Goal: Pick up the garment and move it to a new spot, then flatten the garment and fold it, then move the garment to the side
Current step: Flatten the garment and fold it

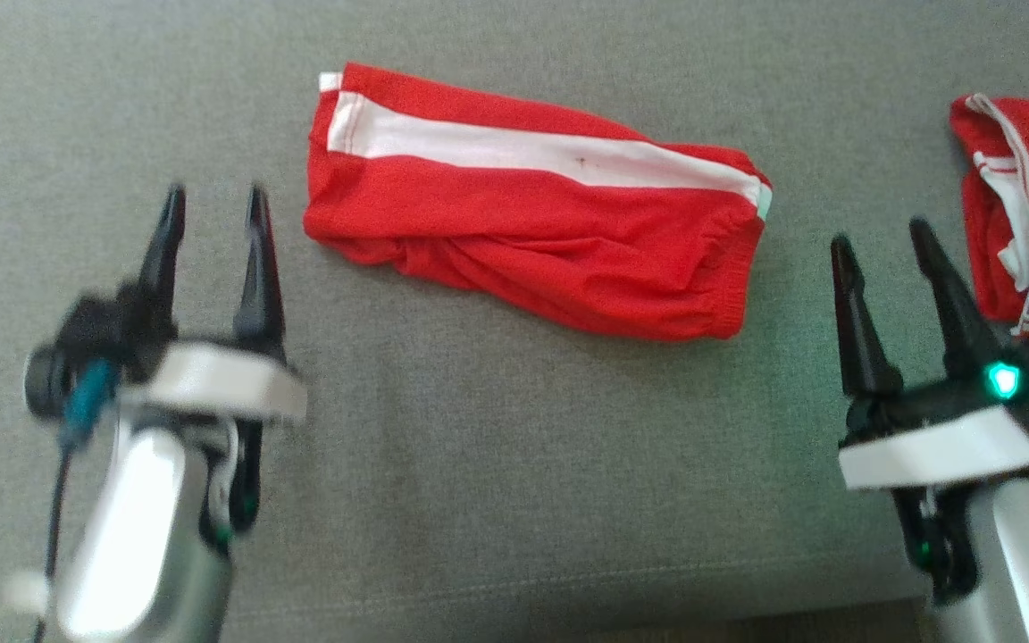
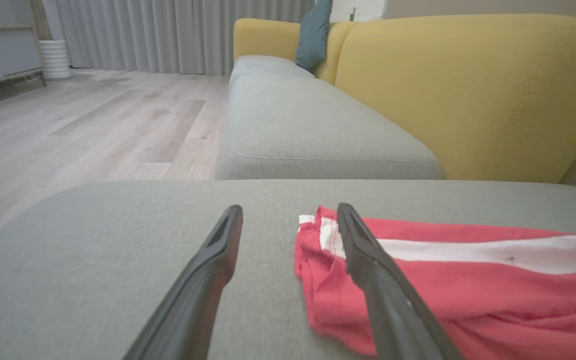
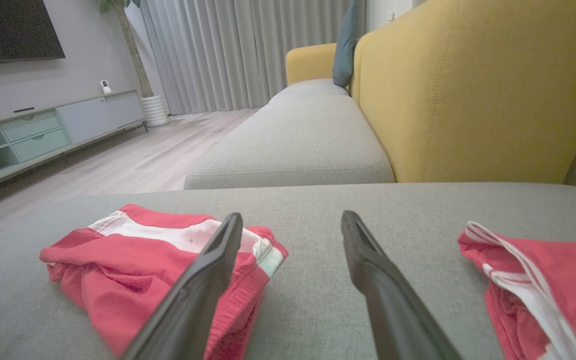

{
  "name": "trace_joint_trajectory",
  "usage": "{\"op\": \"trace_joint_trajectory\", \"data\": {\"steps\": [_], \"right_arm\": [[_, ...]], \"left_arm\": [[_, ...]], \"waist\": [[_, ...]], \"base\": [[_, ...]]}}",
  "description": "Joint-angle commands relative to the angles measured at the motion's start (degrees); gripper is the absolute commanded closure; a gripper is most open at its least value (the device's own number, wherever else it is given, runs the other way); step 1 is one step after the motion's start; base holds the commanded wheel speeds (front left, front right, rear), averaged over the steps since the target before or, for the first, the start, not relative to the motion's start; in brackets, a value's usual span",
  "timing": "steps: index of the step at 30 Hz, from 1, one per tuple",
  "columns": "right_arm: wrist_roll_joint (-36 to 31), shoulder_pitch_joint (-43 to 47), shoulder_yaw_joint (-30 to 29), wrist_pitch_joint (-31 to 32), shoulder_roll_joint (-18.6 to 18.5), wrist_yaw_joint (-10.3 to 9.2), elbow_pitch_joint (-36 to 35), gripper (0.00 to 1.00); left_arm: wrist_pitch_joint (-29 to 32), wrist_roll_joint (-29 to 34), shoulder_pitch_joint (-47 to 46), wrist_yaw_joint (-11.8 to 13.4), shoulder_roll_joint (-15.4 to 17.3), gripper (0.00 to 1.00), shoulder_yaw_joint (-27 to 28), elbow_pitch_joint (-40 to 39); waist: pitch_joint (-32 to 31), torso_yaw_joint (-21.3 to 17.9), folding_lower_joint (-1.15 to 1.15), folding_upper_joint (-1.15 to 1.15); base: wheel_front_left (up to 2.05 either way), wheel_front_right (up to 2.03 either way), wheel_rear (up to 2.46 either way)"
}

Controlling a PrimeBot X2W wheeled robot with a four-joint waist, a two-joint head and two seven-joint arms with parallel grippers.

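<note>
Left gripper [image 1: 215,192] hangs spread and empty just left of the folded shorts [image 1: 523,223], which lie on the grey seat [image 1: 497,464] between the two arms. On the right, the right gripper [image 1: 879,234], equally wide and holding nothing, sits between those shorts and a second garment [image 1: 1028,223] at the right edge. From where I stand, a pinch on one layer only would let the fold spill open when carried aside, and the right fingers, so near the neighbouring piece, could snag it.
</note>
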Motion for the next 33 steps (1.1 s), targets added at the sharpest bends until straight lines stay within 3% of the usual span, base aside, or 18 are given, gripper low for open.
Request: {"op": "trace_joint_trajectory", "data": {"steps": [1, 9, 18, 29, 33], "right_arm": [[-0.6, 1.8, 0.2, 0.8, 0.3, 0.19, -3.0, 0.00], [-1.6, 8.2, -1.6, 3.7, 2.2, 0.19, -6.7, 0.00], [-1.5, 9.4, -1.9, 5.4, 2.7, 0.19, -8.5, 0.00], [-1.4, 9.5, -2.0, 5.7, 2.7, 0.19, -9.2, 0.00], [-1.4, 8.8, -2.1, 5.8, 2.8, 0.19, -9.8, 0.00]], "left_arm": [[-0.4, 1.0, 2.4, 1.0, 1.2, 0.00, 2.5, -4.3], [-0.4, 2.7, 13.6, 3.6, 0.5, 0.00, 3.4, -12.3], [-0.4, 2.6, 16.1, 4.3, 0.2, 0.00, 3.4, -13.2], [-0.4, 2.7, 15.9, 4.2, 0.3, 0.00, 3.1, -13.4], [1.1, 1.9, 11.9, 1.7, 0.3, 0.00, 1.5, -12.3]], "waist": [[-1.7, 0.4, 0.00, 0.00], [-5.5, 1.0, 0.00, 0.00], [-6.6, 1.4, 0.00, 0.00], [-6.5, 1.3, 0.00, 0.00], [-4.7, 1.2, 0.00, 0.00]], "base": [[0.00, 0.00, 0.00], [0.00, 0.00, 0.00], [0.00, 0.00, 0.00], [0.00, 0.00, 0.00], [0.00, 0.00, 0.00]]}}
